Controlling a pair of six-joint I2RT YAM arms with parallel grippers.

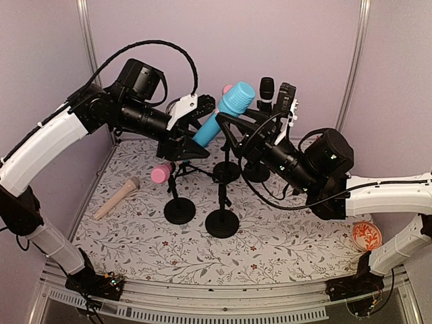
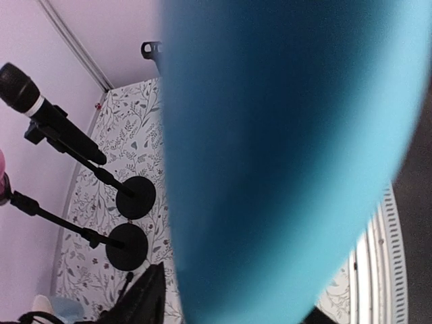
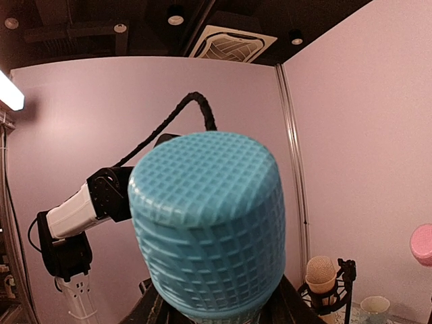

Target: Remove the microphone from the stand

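While blue mic (image 1: 229, 104) sits tilted in stand (image 1: 222, 221), L gripper (image 1: 202, 121) flanks its handle, R gripper (image 1: 233, 124) its neck; R has clamped; can't tell if L has.

Table surface: white cloth with grey floral print (image 1: 283, 251). Reference is the frontmost black round stand base (image 1: 222, 223).
- Second base (image 1: 179, 211): just left of it.
- Two bases (image 1: 227, 173) (image 1: 256, 173): behind it.
- Beige handheld microphone (image 1: 116, 198): lying flat, well left.
- Orange patterned round disc (image 1: 366, 236): well right.

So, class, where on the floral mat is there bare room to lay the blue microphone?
Bare mat runs along the near edge, between the round stand bases and the orange disc, and front-left below the beige microphone. The middle and back are crowded with stands.
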